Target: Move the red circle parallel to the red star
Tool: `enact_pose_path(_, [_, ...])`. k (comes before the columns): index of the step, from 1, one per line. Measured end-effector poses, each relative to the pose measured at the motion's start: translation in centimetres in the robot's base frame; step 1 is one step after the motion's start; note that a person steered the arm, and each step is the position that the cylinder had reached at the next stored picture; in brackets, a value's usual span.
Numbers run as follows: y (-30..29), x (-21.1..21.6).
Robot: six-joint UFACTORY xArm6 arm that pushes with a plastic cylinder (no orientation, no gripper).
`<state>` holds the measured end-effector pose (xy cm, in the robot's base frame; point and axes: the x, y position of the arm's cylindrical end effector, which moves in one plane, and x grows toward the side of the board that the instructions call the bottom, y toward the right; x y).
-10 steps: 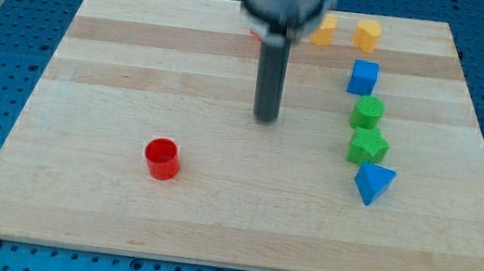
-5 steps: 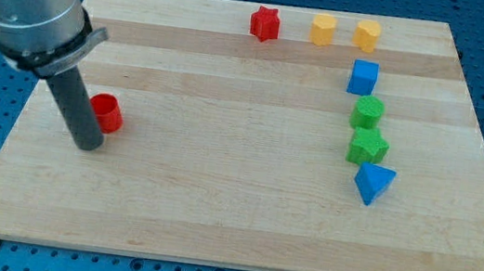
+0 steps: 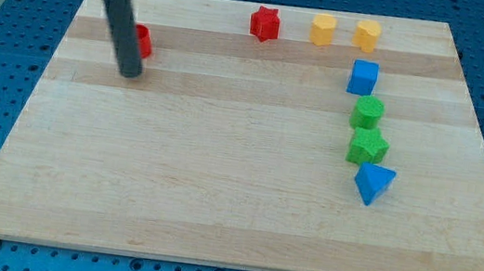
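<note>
The red circle (image 3: 143,41) sits near the view's upper left, partly hidden behind my dark rod. My tip (image 3: 129,74) rests on the board just below and slightly left of the red circle, touching or nearly touching it. The red star (image 3: 264,23) stands near the view's top edge, well to the right of the red circle and a little higher.
Two yellow blocks (image 3: 322,29) (image 3: 366,35) stand right of the red star. A blue cube (image 3: 363,77), two green blocks (image 3: 368,112) (image 3: 368,146) and a blue triangle (image 3: 372,183) run down the view's right side. The wooden board (image 3: 214,207) ends near the red circle's left.
The red circle has been pushed from the lower left middle up and left, then further up toward the top. My rod moved from centre to the left edge, then up with it.
</note>
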<state>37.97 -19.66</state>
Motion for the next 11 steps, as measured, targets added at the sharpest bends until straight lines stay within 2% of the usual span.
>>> enact_pose_path(4, [-0.3, -9.2])
enact_pose_path(5, [2.6, -11.6])
enact_pose_path(6, [1.5, -12.1])
enact_pose_path(7, [-1.8, -15.6])
enact_pose_path(9, [6.4, -14.4])
enact_pose_path(10, [1.6, -12.9])
enact_pose_path(11, [3.4, -7.9])
